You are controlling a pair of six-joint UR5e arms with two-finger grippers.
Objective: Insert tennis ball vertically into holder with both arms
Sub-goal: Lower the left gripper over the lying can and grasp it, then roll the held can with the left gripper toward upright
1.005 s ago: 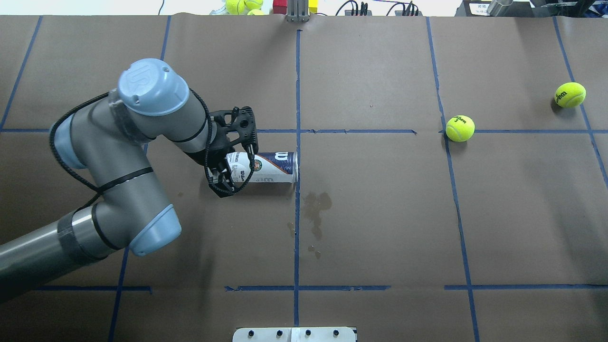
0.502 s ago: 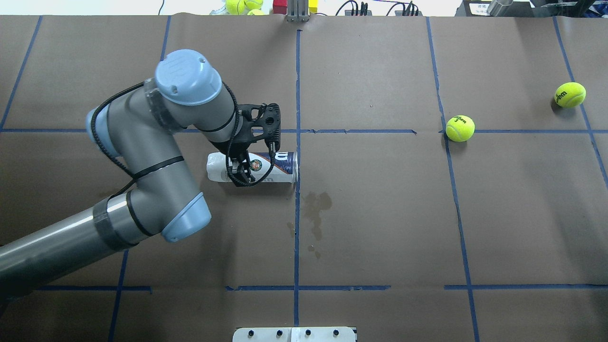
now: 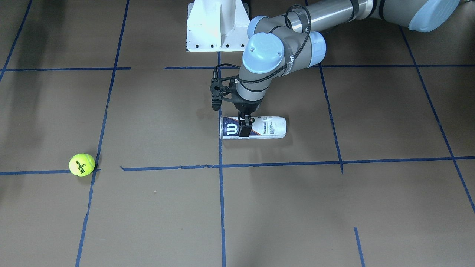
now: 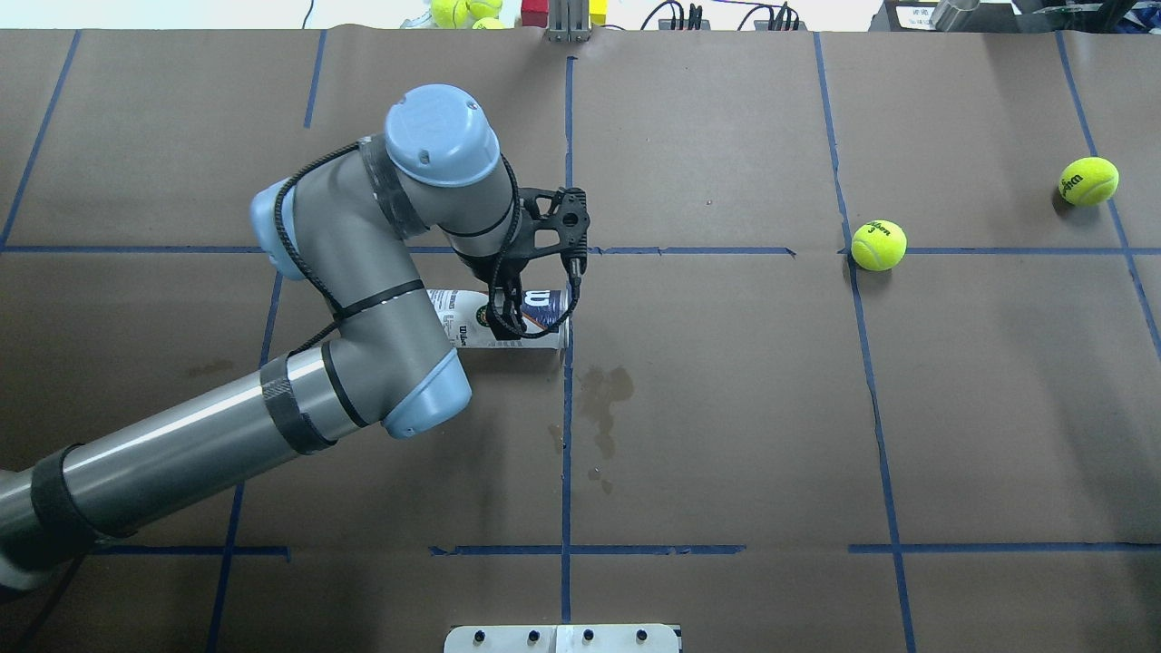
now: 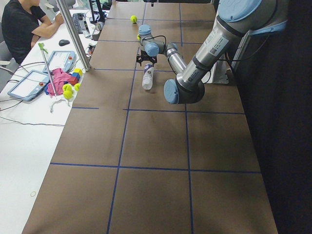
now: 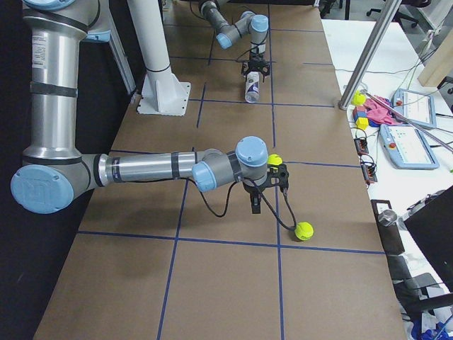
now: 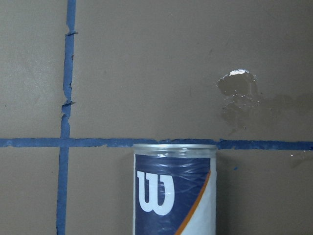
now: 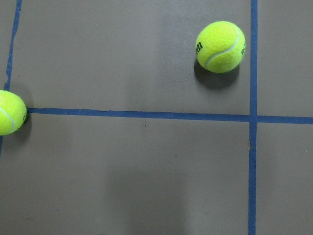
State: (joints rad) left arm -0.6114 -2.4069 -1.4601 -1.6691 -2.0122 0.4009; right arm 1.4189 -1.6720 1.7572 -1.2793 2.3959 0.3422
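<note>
The holder (image 4: pixel 535 319) lies on its side near the table's middle, mouth to the right on the blue tape line; it also shows in the front view (image 3: pixel 265 127) and the left wrist view (image 7: pixel 173 191). My left gripper (image 4: pixel 513 316) points down with open fingers (image 3: pixel 244 128) straddling the holder near its mouth end. The tennis ball (image 4: pixel 878 245) marked "Wilson 3" rests far to the right on the tape (image 3: pixel 82 164). My right gripper (image 6: pixel 255 200) shows clearly only in the exterior right view, hovering over the balls; I cannot tell if it is open.
A second tennis ball (image 4: pixel 1088 180) lies at the far right; both balls show in the right wrist view (image 8: pixel 220 46). A wet stain (image 4: pixel 603 399) marks the paper below the holder's mouth. The white pedestal (image 3: pixel 215 26) stands at the robot's edge. Spare balls (image 4: pixel 465 11) lie beyond the far edge.
My left arm has slid right along the holder, from its closed base end to near its mouth. The holder and both balls have stayed still.
</note>
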